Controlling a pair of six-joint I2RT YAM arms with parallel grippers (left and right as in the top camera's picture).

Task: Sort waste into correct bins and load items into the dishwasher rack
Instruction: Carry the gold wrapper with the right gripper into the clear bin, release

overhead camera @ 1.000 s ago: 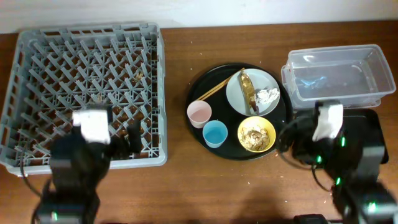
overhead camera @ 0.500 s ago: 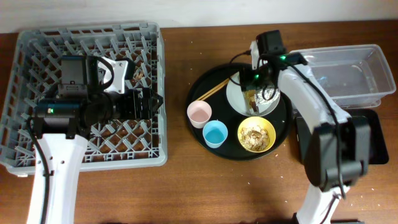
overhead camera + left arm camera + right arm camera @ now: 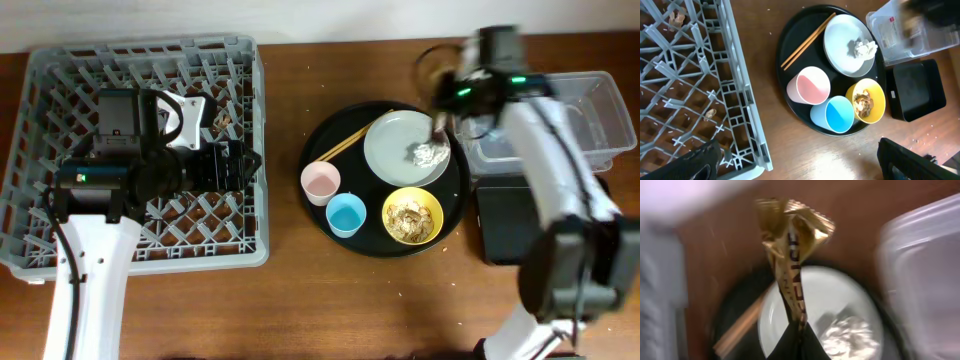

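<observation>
Pinches the brown-gold wrapper (image 3: 790,250) tight in the right gripper (image 3: 799,330), dark fingers (image 3: 787,349) clamped on its lower end. Holds it up in the air, crinkly end on top. Looks very blurry in the right wrist view, yet shows the pale grey plate (image 3: 392,148) right behind the wrapper and the clear tub (image 3: 545,84) off to the right side. Reaches, seen from above, to the spot between the plate's right edge and the left end of the tub. On the plate, a crumpled white paper ball (image 3: 428,153), near the right rim. On the big round black tray (image 3: 372,238) with the plate: the yellow bowl (image 3: 386,222) with beige food scraps (image 3: 410,218) inside, the small blue cup (image 3: 346,214) just beside the bowl, the small pink cup (image 3: 320,182) close up against the blue one, and the thin wooden chopsticks (image 3: 350,143) lying slanted, one end by the plate's top left edge. In front of the tub on the brown table (image 3: 300,300), the shallow black tray (image 3: 500,225), right beside the round tray. Over on the left, hangs the left gripper (image 3: 240,166) above the right part of the dishwasher rack (image 3: 150,48), fingers (image 3: 695,162) spread wide apart and gripping nothing. On the rack's lattice floor, a few small brown crumbs (image 3: 710,114).
</observation>
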